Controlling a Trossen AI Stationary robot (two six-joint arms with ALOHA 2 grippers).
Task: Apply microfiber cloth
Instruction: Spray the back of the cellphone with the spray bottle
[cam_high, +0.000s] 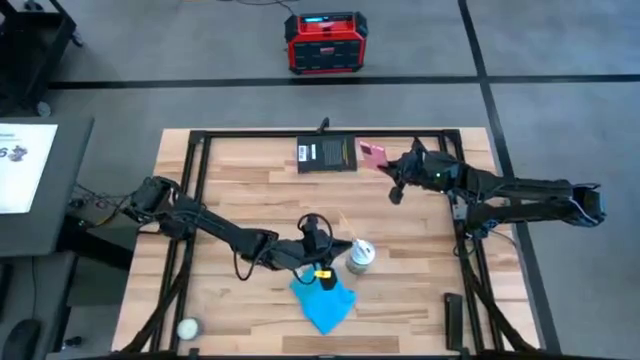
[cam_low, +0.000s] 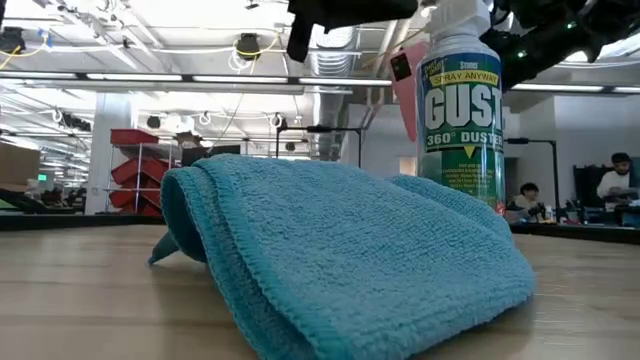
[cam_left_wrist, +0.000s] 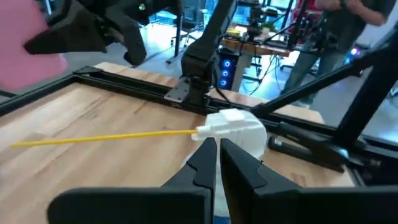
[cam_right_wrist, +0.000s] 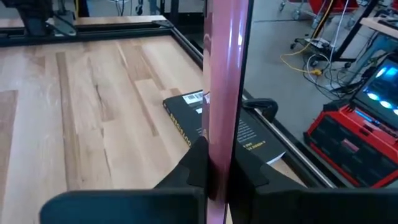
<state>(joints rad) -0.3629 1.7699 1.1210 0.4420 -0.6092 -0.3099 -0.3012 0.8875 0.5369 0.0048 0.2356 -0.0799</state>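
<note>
Fuzzy folded microfiber cloth (cam_high: 325, 303); left end effector (cam_high: 321, 262) clenched; right end effector (cam_high: 392, 165) grasping slim phone (cam_high: 373, 153).

Wooden table (cam_high: 250, 170) with black frame; black paperback book (cam_high: 327, 153) at its far edge — a pink-backed phone (cam_high: 373, 153) raised just beside it. Upright duster spray can (cam_high: 359, 257), white nozzle, thin yellow straw (cam_left_wrist: 106, 135). Red-and-black box (cam_high: 324, 42) on the floor beyond — people (cam_low: 612, 185) in the background.
</note>
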